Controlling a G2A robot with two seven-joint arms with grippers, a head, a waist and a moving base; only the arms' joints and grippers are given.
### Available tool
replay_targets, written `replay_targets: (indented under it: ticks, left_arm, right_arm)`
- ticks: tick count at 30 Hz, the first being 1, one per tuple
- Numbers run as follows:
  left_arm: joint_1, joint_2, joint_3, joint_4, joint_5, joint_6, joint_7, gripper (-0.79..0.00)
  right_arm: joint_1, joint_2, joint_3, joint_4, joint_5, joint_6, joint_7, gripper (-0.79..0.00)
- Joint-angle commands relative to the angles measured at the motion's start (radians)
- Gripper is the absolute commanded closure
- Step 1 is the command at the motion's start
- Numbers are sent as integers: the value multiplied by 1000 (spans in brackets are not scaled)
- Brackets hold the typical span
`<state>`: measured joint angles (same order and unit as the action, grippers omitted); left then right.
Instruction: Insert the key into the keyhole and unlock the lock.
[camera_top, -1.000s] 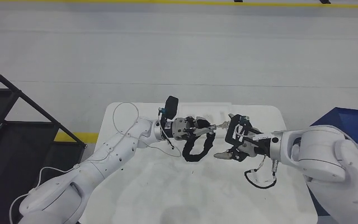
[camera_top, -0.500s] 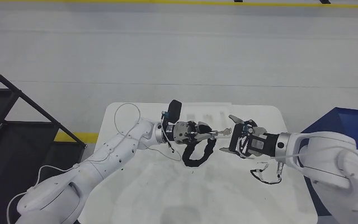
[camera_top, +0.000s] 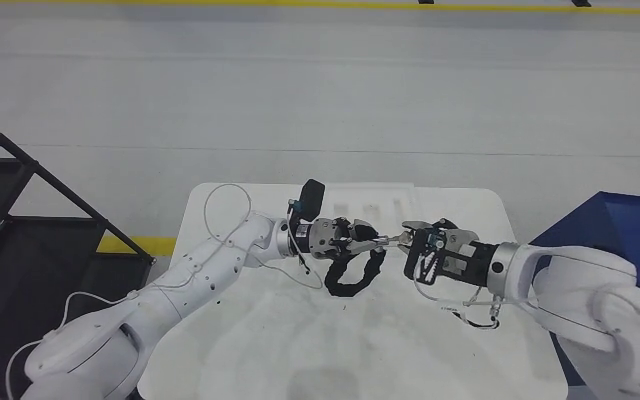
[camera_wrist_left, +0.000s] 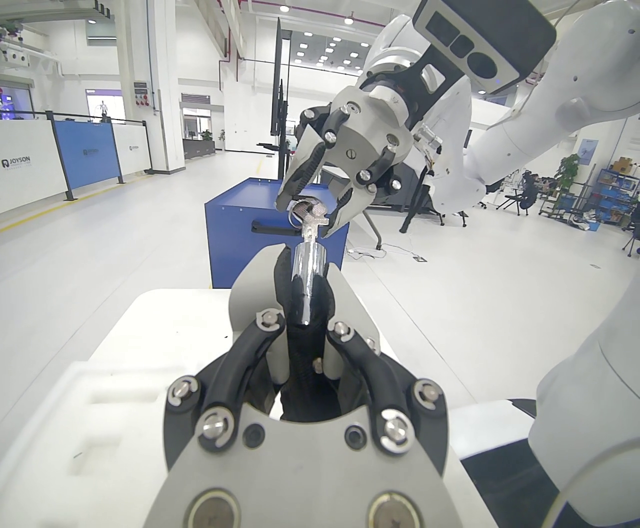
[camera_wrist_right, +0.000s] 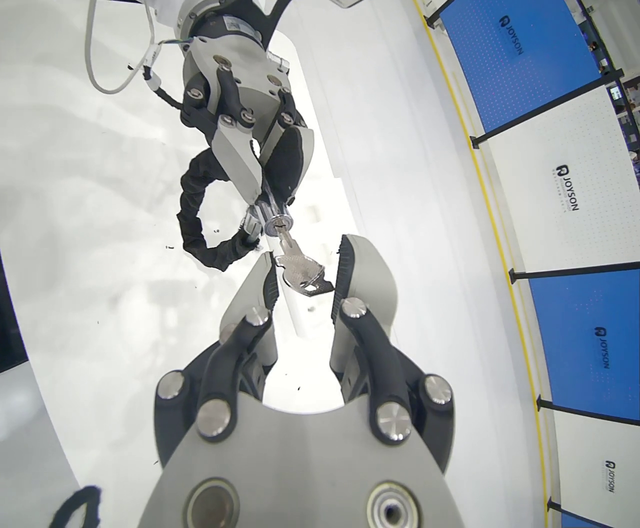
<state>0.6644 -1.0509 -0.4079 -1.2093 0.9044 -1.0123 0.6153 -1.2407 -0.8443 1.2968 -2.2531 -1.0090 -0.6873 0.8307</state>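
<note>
My left gripper (camera_top: 362, 240) is shut on the lock's chrome cylinder (camera_wrist_left: 310, 280), holding it above the white table (camera_top: 300, 340). The lock's black cable loop (camera_top: 350, 275) hangs below it. The silver key (camera_wrist_right: 300, 272) sits with its blade in the keyhole of the cylinder (camera_wrist_right: 274, 220). My right gripper (camera_wrist_right: 305, 265) faces the left one, and its two pads stand either side of the key's head. From the left wrist, the right gripper (camera_wrist_left: 311, 215) shows just beyond the cylinder's tip, its fingers still open around the key (camera_wrist_left: 306, 209).
A white foam tray (camera_wrist_left: 100, 400) with cut-outs lies on the table under the left arm. A blue cabinet (camera_wrist_left: 240, 225) stands off the table's right end. A dark rack (camera_top: 40, 240) stands to the left.
The right gripper, open and backed off from the key half a second ago, has moved back in and is closing around the key's head. The left gripper has kept the lock nearly still.
</note>
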Motion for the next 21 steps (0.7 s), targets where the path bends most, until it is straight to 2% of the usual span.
replay_targets:
  ticks: [1, 3, 11, 15, 21]
  left_arm:
    - [-2, 2, 4, -1, -2, 0, 2, 0]
    - [-5, 3, 7, -1, -4, 0, 3, 0]
    - [-15, 7, 22, -4, -8, 0, 8, 0]
    - [-19, 8, 26, -5, -2, 0, 15, 0]
    - [-20, 7, 17, -9, 42, 0, 54, 0]
  right_arm:
    - [-3, 0, -1, -1, -4, 1, -4, -77]
    - [-6, 0, -2, 1, 3, 0, -10, 0]
    - [-7, 3, 11, 18, 105, -1, -12, 0]
    - [-5, 3, 22, 43, 210, 27, -19, 0]
    - [9, 5, 30, 94, 390, 76, 34, 0]
